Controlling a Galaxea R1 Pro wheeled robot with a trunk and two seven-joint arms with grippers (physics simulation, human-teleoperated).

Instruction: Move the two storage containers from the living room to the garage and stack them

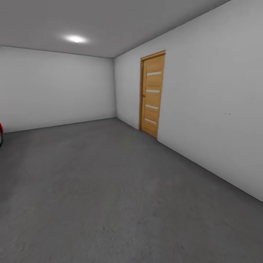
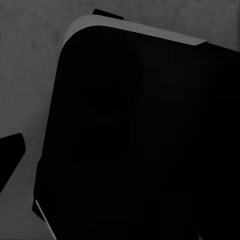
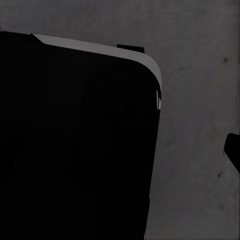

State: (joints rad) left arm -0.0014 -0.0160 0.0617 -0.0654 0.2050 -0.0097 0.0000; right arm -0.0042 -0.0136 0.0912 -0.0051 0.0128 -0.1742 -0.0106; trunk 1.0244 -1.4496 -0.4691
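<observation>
Black: my own base [image 2: 140, 140] fills both wrist views; whether my claws are wide or narrow, I cannot tell. Beneath: grey concrete floor [image 1: 109, 190]. Beyond: white walls [image 1: 54, 87], wooden door [image 1: 152, 94], red car's edge [image 1: 1, 128].

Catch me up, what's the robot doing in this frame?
It's in the garage with nothing in hand that I can see. The head view shows bare grey concrete floor, white walls, a closed wooden door on the right wall, and a sliver of something red at the left edge. No storage bins appear in the frames. Both wrist views look down at the concrete past a large dark body, probably the robot's own base. Looks like it's travelling, not handling anything.
</observation>
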